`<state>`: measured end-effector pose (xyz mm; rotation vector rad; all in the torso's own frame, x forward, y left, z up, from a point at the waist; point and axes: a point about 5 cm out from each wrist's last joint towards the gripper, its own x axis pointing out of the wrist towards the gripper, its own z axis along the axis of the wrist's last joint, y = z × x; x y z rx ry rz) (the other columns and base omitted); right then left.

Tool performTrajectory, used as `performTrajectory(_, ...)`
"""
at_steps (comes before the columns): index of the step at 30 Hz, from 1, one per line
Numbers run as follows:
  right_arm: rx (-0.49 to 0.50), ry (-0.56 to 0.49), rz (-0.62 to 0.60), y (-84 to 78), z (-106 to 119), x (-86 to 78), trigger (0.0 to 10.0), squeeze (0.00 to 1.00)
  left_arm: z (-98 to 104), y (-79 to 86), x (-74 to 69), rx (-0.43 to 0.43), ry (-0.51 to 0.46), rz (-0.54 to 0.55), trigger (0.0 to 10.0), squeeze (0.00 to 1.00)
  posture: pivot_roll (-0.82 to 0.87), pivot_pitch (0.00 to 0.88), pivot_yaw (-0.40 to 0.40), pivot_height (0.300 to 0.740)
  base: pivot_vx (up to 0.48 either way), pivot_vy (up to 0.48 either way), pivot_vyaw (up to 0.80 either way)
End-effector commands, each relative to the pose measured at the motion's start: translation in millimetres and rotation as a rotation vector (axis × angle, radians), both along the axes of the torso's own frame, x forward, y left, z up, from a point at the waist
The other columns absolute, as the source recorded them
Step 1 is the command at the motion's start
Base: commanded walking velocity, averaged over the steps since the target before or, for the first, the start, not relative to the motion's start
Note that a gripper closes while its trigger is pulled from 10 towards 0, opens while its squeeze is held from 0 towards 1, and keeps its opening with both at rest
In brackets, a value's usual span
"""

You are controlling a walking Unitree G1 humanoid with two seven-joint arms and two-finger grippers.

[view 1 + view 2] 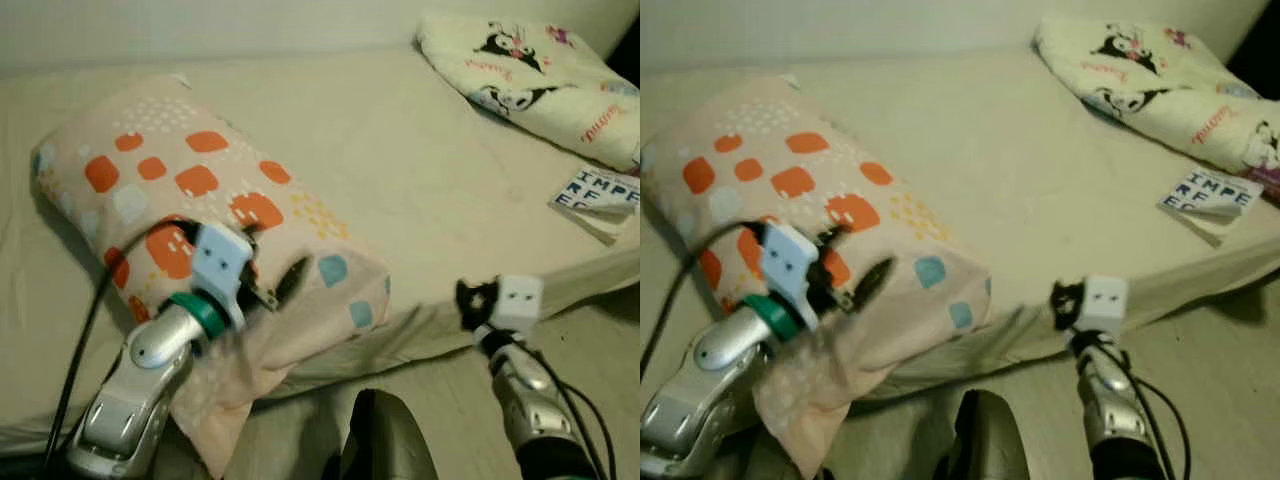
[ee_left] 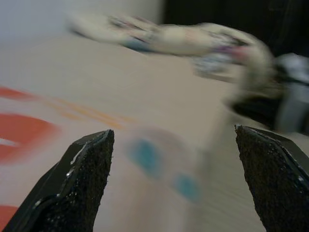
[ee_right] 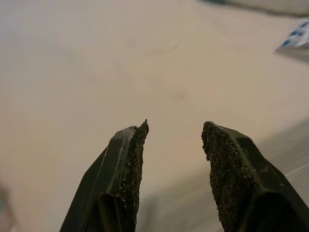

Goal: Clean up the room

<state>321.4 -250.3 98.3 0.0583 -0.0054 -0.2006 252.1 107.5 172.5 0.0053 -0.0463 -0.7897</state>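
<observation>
Left hand [image 1: 262, 283] was over the pillow [image 1: 200, 200] at the bed's [image 1: 420, 180] near edge, fingers wide apart, gripping nothing. Right hand [image 3: 174, 145] hovered with fingers slightly apart. Risk: a shallow pinch catches only fabric, and the pillow slides off.

Blanket [image 1: 540, 75] cut off at right edge, left wrist view motion-blurred, pillow [image 1: 200, 200] corner hidden behind left arm.
</observation>
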Motion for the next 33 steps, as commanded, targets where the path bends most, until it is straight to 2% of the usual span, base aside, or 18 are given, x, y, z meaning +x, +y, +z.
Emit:
performTrajectory(1,0.013,-0.019,-0.066,-3.6,-2.0,1.0,10.0,0.00,-19.7,-4.8,-10.5,-0.017,0.144,-0.056,10.0,0.00,0.10,0.101,-0.030,0.581,0.000,0.000,0.00)
performTrajectory(4,0.028,-0.072,-0.116,-1.7,7.9,9.3,10.0,0.00,-54.0,-8.3,-19.6,0.003,0.353,-0.018,10.0,0.00,0.10,0.101,-0.030,0.581,0.000,0.000,0.00)
performTrajectory(7,0.058,-0.103,-0.108,5.9,15.9,15.2,10.0,0.00,-88.8,-0.2,-20.4,0.030,0.536,0.135,10.0,0.00,0.10,0.102,-0.025,0.581,0.000,0.000,0.00)
performTrajectory(8,0.058,-0.103,-0.108,5.9,15.9,15.2,10.0,0.00,-88.8,-0.2,-20.4,0.030,0.536,0.135,10.0,0.00,0.10,0.102,-0.025,0.581,0.000,0.000,0.00)
performTrajectory(11,0.084,-0.109,-0.081,15.9,19.3,17.0,10.0,0.00,-101.9,17.3,-8.9,0.019,0.565,0.311,10.0,0.00,0.10,0.105,-0.023,0.581,0.000,0.000,0.00)
performTrajectory(12,0.084,-0.109,-0.081,15.9,19.3,17.0,10.0,0.00,-101.9,17.3,-8.9,0.019,0.565,0.311,10.0,0.00,0.10,0.105,-0.023,0.581,0.000,0.000,0.00)
performTrajectory(14,0.102,-0.111,-0.024,31.6,17.8,18.3,10.0,0.00,-90.0,42.6,15.5,-0.025,0.398,0.466,10.0,0.00,0.10,0.106,-0.033,0.581,0.000,0.000,0.00)
performTrajectory(15,0.102,-0.111,-0.024,31.6,17.8,18.3,10.0,0.00,-90.0,42.6,15.5,-0.025,0.398,0.466,10.0,0.00,0.10,0.106,-0.033,0.581,0.000,0.000,0.00)
performTrajectory(16,0.116,-0.107,0.033,47.6,14.0,19.4,10.0,0.00,-85.6,63.0,32.6,-0.024,0.297,0.562,10.0,0.00,0.11,0.106,-0.037,0.581,0.000,0.000,0.00)
performTrajectory(17,0.116,-0.107,0.033,47.6,14.0,19.4,10.0,0.00,-85.6,63.0,32.6,-0.024,0.297,0.562,10.0,0.00,0.11,0.106,-0.037,0.581,0.000,0.000,0.00)
performTrajectory(20,0.118,-0.107,0.085,63.9,11.8,21.1,10.0,0.00,-87.4,90.1,47.4,0.070,0.236,0.735,10.0,0.00,0.11,0.105,-0.041,0.581,0.000,0.000,0.00)
performTrajectory(22,0.118,-0.110,0.095,66.9,12.2,21.3,10.0,0.00,-86.6,97.5,50.1,0.098,0.219,0.786,10.0,0.00,0.11,0.105,-0.041,0.581,0.000,0.000,0.00)
performTrajectory(24,0.113,-0.122,0.116,71.1,14.7,21.6,10.0,0.00,-78.6,130.7,51.1,0.179,0.160,0.994,10.0,0.00,0.11,0.105,-0.041,0.581,0.000,0.000,0.00)
performTrajectory(25,0.113,-0.122,0.116,71.1,14.7,21.6,10.0,0.00,-78.6,130.7,51.1,0.179,0.160,0.994,10.0,0.00,0.11,0.105,-0.041,0.581,0.000,0.000,0.00)
performTrajectory(28,0.113,-0.123,0.113,67.3,16.9,21.6,10.0,0.00,-61.1,167.8,45.8,0.270,0.040,1.204,10.0,0.00,0.11,0.112,-0.037,0.581,0.000,0.000,0.00)
performTrajectory(29,0.113,-0.123,0.113,67.3,16.9,21.6,10.0,0.00,-61.1,167.8,45.8,0.270,0.040,1.204,10.0,0.00,0.11,0.112,-0.037,0.581,0.000,0.000,0.00)
performTrajectory(32,0.108,-0.119,0.109,62.9,17.5,22.1,10.0,0.00,-41.4,197.8,37.8,0.364,-0.101,1.358,10.0,0.00,0.12,0.112,-0.041,0.581,0.000,0.000,0.00)
performTrajectory(33,0.108,-0.119,0.109,62.9,17.5,22.1,10.0,0.00,-41.4,197.8,37.8,0.364,-0.101,1.358,10.0,0.00,0.12,0.112,-0.041,0.581,0.000,0.000,0.00)
